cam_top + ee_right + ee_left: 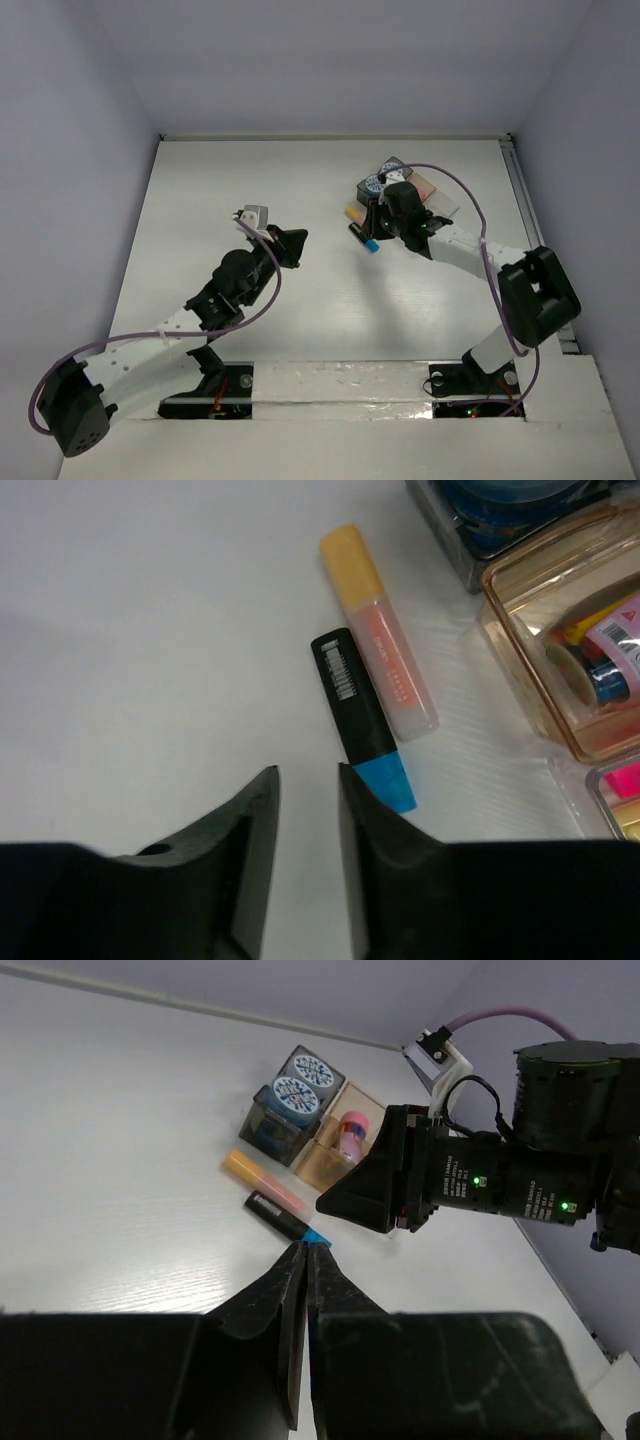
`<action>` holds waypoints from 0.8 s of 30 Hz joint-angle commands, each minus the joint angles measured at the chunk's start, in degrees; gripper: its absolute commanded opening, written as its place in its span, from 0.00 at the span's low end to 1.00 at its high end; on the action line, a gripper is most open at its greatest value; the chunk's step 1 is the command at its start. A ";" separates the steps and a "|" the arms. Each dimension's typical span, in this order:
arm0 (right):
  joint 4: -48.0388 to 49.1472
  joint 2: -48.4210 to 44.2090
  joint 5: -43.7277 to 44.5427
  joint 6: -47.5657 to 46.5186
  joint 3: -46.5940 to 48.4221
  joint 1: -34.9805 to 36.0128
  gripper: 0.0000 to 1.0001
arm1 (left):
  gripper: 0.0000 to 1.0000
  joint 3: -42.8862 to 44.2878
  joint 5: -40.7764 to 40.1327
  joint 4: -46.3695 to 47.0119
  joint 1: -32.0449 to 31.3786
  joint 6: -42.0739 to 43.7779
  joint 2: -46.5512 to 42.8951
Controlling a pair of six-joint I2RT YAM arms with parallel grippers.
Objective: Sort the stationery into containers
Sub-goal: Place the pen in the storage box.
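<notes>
- Nearest, my left gripper [305,1248] hangs empty, fingers pressed together.
- My right gripper [306,772] is slightly parted and empty; I'd widen it.
- Just beyond its tips lies the black-blue marker [362,725], close beside the orange marker [385,640]; I'd straddle only the black barrel.
- Farther right waits the amber tray [515,660].

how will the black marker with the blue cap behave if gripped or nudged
The black marker looks like rigid plastic, so probably stiff and light. Its smooth barrel may roll or slip. The orange marker lies close beside, so a nudge might shift both.
</notes>
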 commanded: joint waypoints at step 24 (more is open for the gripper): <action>-9.58 17.34 3.00 -8.41 13.86 1.80 0.44 | 0.11 -4.52 -2.53 2.33 -0.15 5.39 -1.05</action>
